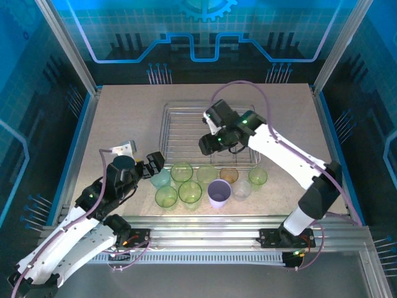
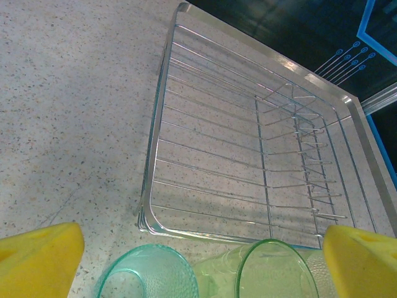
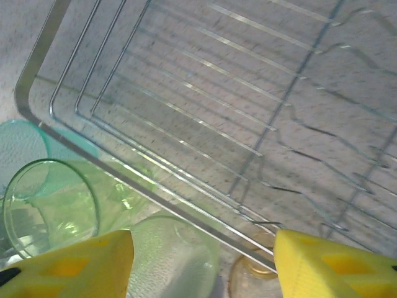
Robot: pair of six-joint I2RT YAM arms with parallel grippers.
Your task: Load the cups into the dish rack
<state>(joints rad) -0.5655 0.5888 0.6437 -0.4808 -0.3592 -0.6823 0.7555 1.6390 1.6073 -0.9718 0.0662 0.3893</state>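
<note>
Speckled table (image 1: 118, 118): dish rack (image 1: 181, 133), nine cups (image 1: 190, 192) beside.

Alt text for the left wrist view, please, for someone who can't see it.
An empty wire dish rack lies on a speckled table. Just outside its near rim stand a teal cup and a green cup, framed by the open left pincer's yellow fingertips.

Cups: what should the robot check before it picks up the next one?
1. Left gripper open and empty: ok.
2. Right gripper open and empty: ok.
3. Dish rack has room: ok, no cup inside it.
4. Cups stand mouth up: ok in the top view.
5. Left gripper lined up on one cup: not ok, the teal cup and a green cup both sit between its fingers.
6. Gaps between cups for a finger: cannot tell.
</note>
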